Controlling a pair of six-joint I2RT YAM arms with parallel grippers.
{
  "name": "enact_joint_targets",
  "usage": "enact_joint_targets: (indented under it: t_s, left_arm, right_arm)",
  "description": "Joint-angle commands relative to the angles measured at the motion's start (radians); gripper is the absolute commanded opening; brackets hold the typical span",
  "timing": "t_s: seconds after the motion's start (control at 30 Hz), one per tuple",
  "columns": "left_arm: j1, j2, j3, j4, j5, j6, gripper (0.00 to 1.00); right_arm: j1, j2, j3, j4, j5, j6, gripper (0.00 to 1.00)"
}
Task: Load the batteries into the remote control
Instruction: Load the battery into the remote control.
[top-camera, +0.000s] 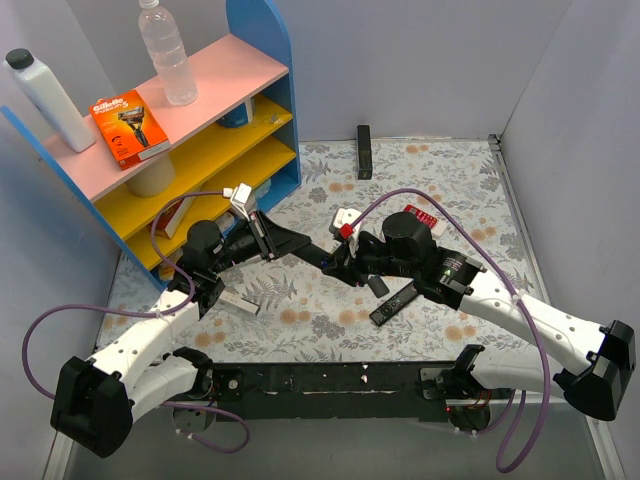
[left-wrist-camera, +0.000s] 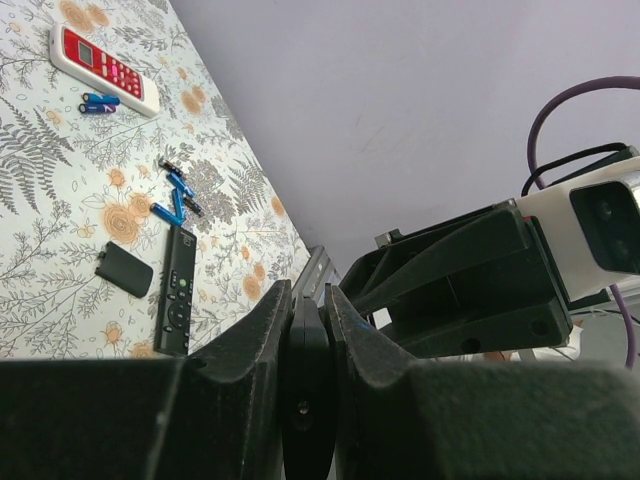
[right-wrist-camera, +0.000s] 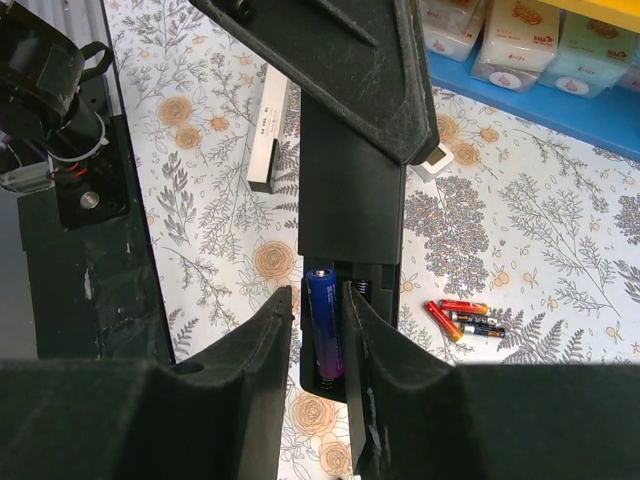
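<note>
My left gripper (top-camera: 275, 240) is shut on one end of the black remote control (top-camera: 305, 245) and holds it above the table; the left wrist view (left-wrist-camera: 306, 292) shows it edge-on (left-wrist-camera: 305, 380). In the right wrist view the remote's (right-wrist-camera: 350, 190) back faces up with its battery bay uncovered. A blue battery (right-wrist-camera: 325, 335) lies in the bay's left slot; the right slot shows a bare spring. My right gripper (right-wrist-camera: 318, 290) straddles that battery, narrowly open, its right finger against it. More blue batteries (left-wrist-camera: 175, 200) lie on the table, and two more (left-wrist-camera: 98, 102) lie beside the red-and-white remote.
A second black remote (top-camera: 393, 303) lies button-side up beside a small black cover (top-camera: 378, 284). A red-and-white remote (top-camera: 420, 215), red/orange cells (right-wrist-camera: 465, 315), a slim white remote (right-wrist-camera: 270, 135) and a far black remote (top-camera: 364, 150) lie around. The shelf (top-camera: 270, 150) stands at the back left.
</note>
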Motion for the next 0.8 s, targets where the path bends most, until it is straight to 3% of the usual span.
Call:
enact_joint_targets:
  t_s: [0.0,0.47,0.77]
  left_arm:
    - [-0.004,-0.01,0.04,0.033,0.022,-0.033,0.0]
    - [-0.004,-0.001,0.023,0.022,0.01,-0.041,0.0]
    - [-0.006,0.008,0.023,-0.001,-0.006,-0.034,0.0]
  right_arm:
    - [-0.002,0.01,0.04,-0.018,0.021,-0.018,0.34]
    - [-0.001,0.001,0.101,-0.032,0.031,0.008,0.51]
    - [-0.001,0.018,0.172,-0.074,0.034,0.031,0.54]
